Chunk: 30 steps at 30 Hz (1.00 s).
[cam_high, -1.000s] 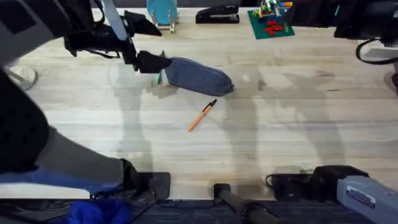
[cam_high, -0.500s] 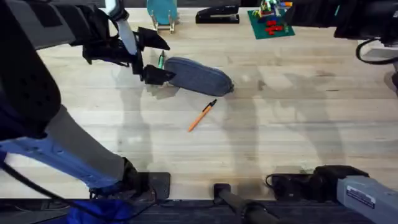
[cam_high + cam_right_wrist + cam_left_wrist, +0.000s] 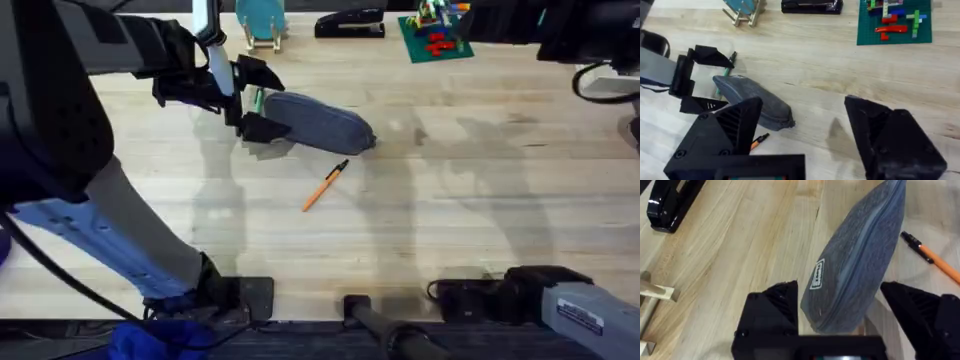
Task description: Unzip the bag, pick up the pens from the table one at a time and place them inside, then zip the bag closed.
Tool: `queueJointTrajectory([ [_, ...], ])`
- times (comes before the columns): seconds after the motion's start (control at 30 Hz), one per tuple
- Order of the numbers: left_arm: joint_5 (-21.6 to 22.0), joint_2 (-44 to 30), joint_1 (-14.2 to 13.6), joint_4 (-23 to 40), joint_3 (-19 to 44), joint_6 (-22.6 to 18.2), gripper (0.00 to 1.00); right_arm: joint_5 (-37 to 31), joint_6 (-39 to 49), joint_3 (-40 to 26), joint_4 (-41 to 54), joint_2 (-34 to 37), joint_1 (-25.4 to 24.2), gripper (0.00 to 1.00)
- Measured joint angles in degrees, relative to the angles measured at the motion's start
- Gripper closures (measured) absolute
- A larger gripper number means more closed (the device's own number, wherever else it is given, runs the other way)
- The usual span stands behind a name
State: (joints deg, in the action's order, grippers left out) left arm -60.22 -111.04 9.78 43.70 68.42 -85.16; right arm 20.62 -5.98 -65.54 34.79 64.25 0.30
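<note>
Colours noted, tabletop and near the left gripper [image 3: 252, 100].

Blue-grey denim-like bag [image 3: 318, 122] with small white label [image 3: 817, 275], between black fingers [image 3: 777, 302]. Green pen [image 3: 258, 99] just beside far finger. Orange pen [image 3: 325, 186] with black tip, on the near side of the bag. Pale wooden table [image 3: 480, 200], planked grain. Black stapler [image 3: 350, 22]; green mat [image 3: 436, 38] bearing red, yellow, blue bricks.
</note>
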Motion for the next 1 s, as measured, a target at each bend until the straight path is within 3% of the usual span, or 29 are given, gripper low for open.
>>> queueJointTrajectory([
  [0.33,-0.2,0.0,0.0,0.0,0.0,0.0,0.038,0.0,0.0,0.0,0.0,0.0,0.0,0.004],
  [0.5,-0.6,0.0,0.0,0.0,0.0,-0.2,0.261,0.0,0.0,0.0,0.0,0.0,0.0,0.005],
  [0.7,-1.1,0.0,0.0,0.2,0.0,-0.2,0.437,0.0,0.0,0.0,0.0,0.0,0.0,0.005],
  [1.0,-1.7,0.0,0.0,0.2,0.0,-0.2,0.907,0.0,0.0,0.0,0.0,0.0,0.0,0.004],
])
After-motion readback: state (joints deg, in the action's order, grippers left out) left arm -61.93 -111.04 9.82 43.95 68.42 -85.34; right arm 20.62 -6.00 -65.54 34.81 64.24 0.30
